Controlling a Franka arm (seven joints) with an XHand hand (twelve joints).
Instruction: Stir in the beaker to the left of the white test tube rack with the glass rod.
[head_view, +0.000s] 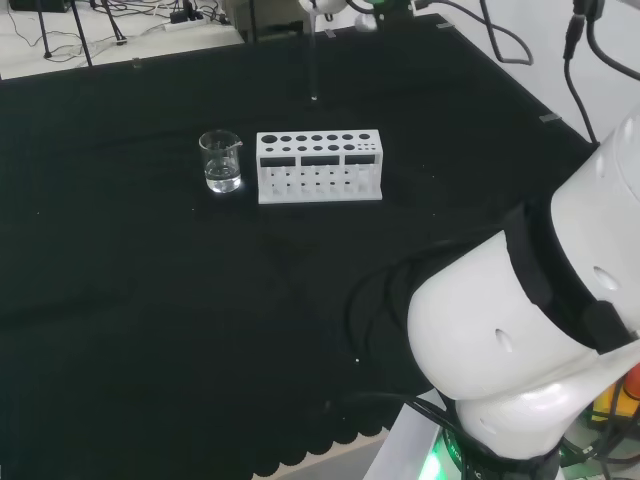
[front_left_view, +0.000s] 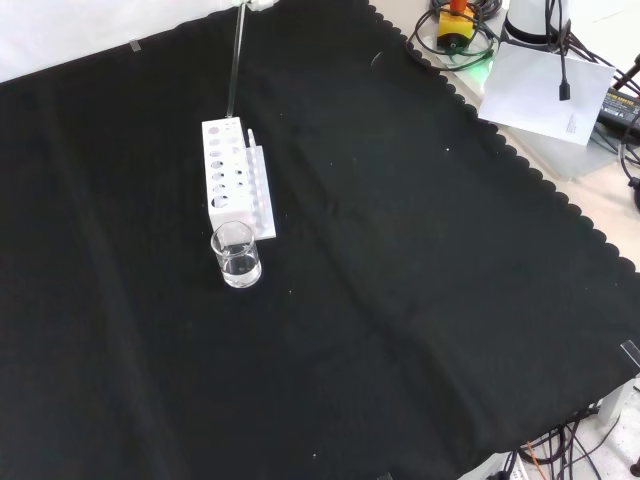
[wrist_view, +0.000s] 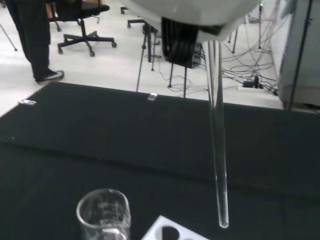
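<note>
Right up close in the wrist view, the glass rod (wrist_view: 218, 150) hangs down from the hand (wrist_view: 200, 12), tip free in the air above the cloth (wrist_view: 100, 135), with the beaker's rim just below and to one side. The rod runs straight up into the hand, so it is plainly carried, though how the fingers wrap it I cannot tell. In the head view the beaker (head_view: 221, 161) stands just left of the white test tube rack (head_view: 319, 166), a little clear liquid in the bottom, and the rod's tip sits high and farther back, well apart from the glass. So the job now looks like the approach: bring the tip across over the beaker's mouth, keep the rod upright, and line it up on the centre before lowering. Going down off-centre risks clipping the rim or the rack beside it and tipping the beaker.
</note>
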